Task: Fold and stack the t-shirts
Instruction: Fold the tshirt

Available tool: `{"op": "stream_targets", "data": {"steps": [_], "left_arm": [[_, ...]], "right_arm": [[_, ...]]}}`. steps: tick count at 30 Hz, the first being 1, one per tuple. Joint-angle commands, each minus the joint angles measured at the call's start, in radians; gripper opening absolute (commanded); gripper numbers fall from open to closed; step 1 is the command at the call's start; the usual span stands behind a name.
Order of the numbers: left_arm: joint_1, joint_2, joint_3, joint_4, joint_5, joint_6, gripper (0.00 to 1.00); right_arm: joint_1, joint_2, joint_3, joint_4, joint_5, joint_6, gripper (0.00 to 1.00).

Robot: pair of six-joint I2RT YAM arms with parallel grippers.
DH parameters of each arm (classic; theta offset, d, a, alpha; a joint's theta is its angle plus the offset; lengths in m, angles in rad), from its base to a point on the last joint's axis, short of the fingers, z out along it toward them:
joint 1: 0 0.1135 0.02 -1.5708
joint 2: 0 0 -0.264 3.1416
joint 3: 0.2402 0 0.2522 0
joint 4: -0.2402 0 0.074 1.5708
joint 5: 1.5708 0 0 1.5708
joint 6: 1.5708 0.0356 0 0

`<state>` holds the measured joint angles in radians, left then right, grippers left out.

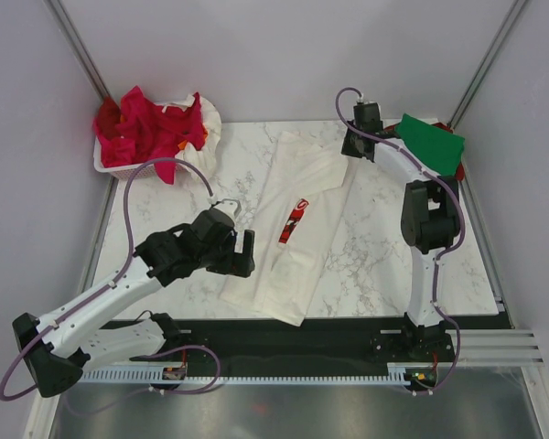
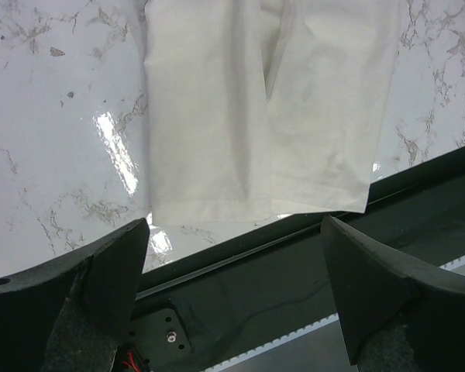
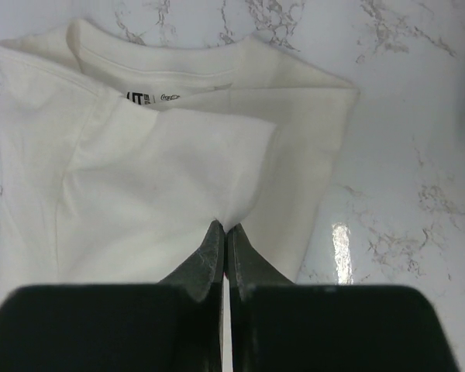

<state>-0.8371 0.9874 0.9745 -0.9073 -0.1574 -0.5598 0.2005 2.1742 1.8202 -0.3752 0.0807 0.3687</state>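
The white t-shirt point(image 1: 306, 197) lies folded lengthwise into a long strip on the marble table, a sliver of its red print point(image 1: 293, 220) showing at the fold. My right gripper point(image 1: 352, 146) is at its collar end, shut on a pinch of the folded sleeve fabric point(image 3: 178, 170), with the neck label visible beyond. My left gripper point(image 1: 245, 253) is open and empty, just left of the shirt's hem end; the hem point(image 2: 256, 203) lies just beyond its spread fingers point(image 2: 116, 263). A green t-shirt point(image 1: 432, 142) lies at the back right. Red t-shirts point(image 1: 151, 128) are heaped at the back left.
A white plastic basket point(image 1: 105, 165) holds the red heap with some white cloth point(image 1: 206, 128). The black base rail point(image 1: 302, 329) runs along the table's near edge, right below the left gripper point(image 2: 279, 287). Grey walls enclose the table on three sides.
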Motion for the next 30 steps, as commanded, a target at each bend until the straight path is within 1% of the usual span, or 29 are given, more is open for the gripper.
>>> {"op": "stream_targets", "data": {"steps": [1,3,4,5,6,7,9,10,12,13,14,15,16,17,19,23,25,26,27,29,30], "left_arm": [[0.004,0.0,-0.007,0.038,-0.005,0.034,1.0],[0.004,0.011,-0.01,0.044,-0.001,0.037,1.0],[0.006,0.014,-0.01,0.05,0.004,0.04,1.0],[0.004,0.028,-0.01,0.053,0.004,0.043,1.0],[0.006,0.034,-0.01,0.061,0.004,0.044,1.0],[0.007,0.039,-0.01,0.067,0.002,0.052,1.0],[0.015,0.068,-0.01,0.082,0.004,0.064,1.0],[0.019,0.08,-0.01,0.094,0.001,0.078,1.0],[0.042,0.115,0.012,0.1,-0.005,0.103,1.0],[0.056,0.123,0.024,0.1,-0.004,0.13,1.0],[0.087,0.128,0.051,0.1,0.002,0.147,1.0],[0.104,0.132,0.065,0.1,0.009,0.162,1.0],[0.124,0.132,0.076,0.1,0.015,0.193,1.0],[0.163,0.132,0.093,0.102,0.021,0.208,1.0],[0.203,0.125,0.101,0.104,0.041,0.256,1.0],[0.314,0.099,0.08,0.111,0.07,0.317,1.0],[0.34,0.08,0.053,0.137,0.068,0.331,1.0],[0.354,0.067,0.015,0.151,0.059,0.324,1.0],[0.357,0.059,-0.003,0.18,0.059,0.318,1.0],[0.36,0.05,-0.052,0.206,0.085,0.304,1.0],[0.362,0.046,-0.069,0.217,0.088,0.299,1.0]], "right_arm": [[-0.006,-0.015,-0.021,-0.025,0.065,-0.008,0.1],[-0.01,0.019,-0.007,-0.079,0.074,-0.004,0.27],[-0.012,0.053,0.005,-0.105,0.103,-0.001,0.37],[-0.01,0.068,0.011,-0.161,0.141,0.002,0.41],[-0.01,0.085,0.011,-0.183,0.234,0.004,0.46],[-0.01,0.082,-0.011,-0.198,0.273,0.009,0.57],[-0.012,0.04,-0.062,-0.197,0.31,0.012,0.64],[-0.01,0.015,-0.132,-0.18,0.294,0.013,0.66],[-0.01,-0.069,-0.203,-0.111,0.225,0.024,0.68],[-0.012,-0.097,-0.279,-0.078,0.117,0.03,0.7],[-0.01,-0.125,-0.315,-0.012,0.059,0.038,0.72],[-0.012,-0.169,-0.349,0.016,0.006,0.067,0.73],[-0.012,-0.184,-0.404,0.042,-0.1,0.085,0.74],[-0.012,-0.198,-0.427,0.091,-0.142,0.101,0.74],[-0.006,-0.218,-0.481,0.125,-0.185,0.137,0.75],[0.011,-0.176,-0.489,0.15,-0.188,0.148,0.75],[0.013,-0.136,-0.472,0.153,-0.182,0.151,0.72],[0.011,-0.117,-0.463,0.157,-0.179,0.151,0.69],[0.011,-0.079,-0.449,0.156,-0.164,0.15,0.56],[0.01,-0.035,-0.379,0.131,-0.142,0.142,0.42],[0.01,0.017,-0.345,0.115,-0.118,0.136,0.35]]}}
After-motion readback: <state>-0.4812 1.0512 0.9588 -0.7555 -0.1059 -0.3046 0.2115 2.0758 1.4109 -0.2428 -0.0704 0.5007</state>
